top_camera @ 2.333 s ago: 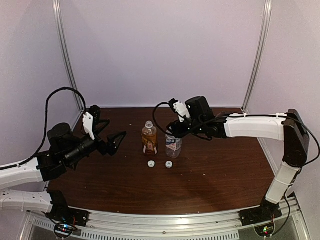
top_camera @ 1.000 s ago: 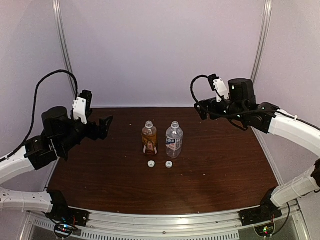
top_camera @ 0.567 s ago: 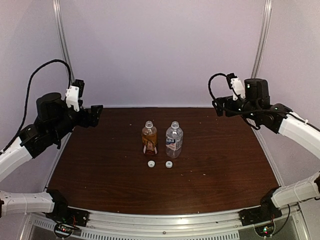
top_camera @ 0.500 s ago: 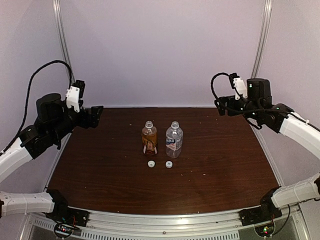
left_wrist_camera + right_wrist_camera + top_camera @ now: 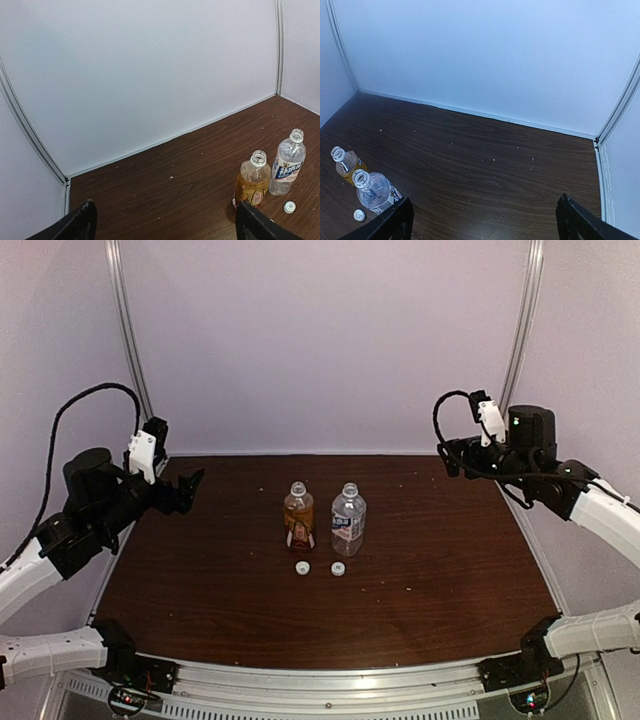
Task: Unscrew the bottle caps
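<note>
Two small round white plastic screw caps lie side by side, slightly apart, about mid-way across the dark brown wooden table (image 5: 450, 580): left cap (image 5: 301, 567), right cap (image 5: 338, 568). Each sits just in front of a bottle, not touching it. The caps are likely very light and stiff, and they probably skid on the smooth top. Best pinched across the rim from above; a small target for wide fingers.

Just behind them stand a small amber-brown plastic bottle with a red-white label (image 5: 298, 517) and a small clear plastic bottle with a white-blue label (image 5: 348, 519). Both are upright, close together, well off every table edge. Both wrist views show open necks with no cap on either, so the unscrewing reads as done. The bottles are probably light and thin-walled, so they'd dent under a hard squeeze and tip easily. Hold at the labelled mid-body or the stiffer neck. Fill level is hard to tell.

Further back, the left gripper (image 5: 183, 490) hangs raised over the left edge, fingers spread wide, nothing between them. The right gripper (image 5: 452, 455) hangs raised near the far right corner, also spread wide and holding nothing. Both are well apart from the bottles and caps.
</note>
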Available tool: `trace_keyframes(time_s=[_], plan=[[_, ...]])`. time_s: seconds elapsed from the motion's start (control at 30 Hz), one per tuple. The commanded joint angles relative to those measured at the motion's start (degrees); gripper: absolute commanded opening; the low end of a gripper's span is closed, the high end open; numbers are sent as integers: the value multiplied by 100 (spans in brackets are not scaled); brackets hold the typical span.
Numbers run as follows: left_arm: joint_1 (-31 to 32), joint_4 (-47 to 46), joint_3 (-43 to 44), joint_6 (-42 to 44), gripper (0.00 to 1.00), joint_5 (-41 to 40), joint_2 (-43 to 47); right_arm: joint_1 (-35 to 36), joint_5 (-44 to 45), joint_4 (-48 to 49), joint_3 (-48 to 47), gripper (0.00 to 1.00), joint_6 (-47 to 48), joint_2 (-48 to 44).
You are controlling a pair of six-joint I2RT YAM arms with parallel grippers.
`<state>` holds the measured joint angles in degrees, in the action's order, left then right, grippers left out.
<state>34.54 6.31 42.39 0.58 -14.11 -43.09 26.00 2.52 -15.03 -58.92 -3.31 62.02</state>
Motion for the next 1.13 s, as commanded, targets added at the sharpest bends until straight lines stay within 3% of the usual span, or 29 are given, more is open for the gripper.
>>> trace_keyframes(time_s=[0.0, 1.1], plan=[[-44, -275, 13, 212, 98, 145, -121, -16, 101, 248, 100, 100, 79, -10], [-44, -312, -91, 304, 98, 31, 23, -16, 27, 217, 136, 100, 53, 37]])
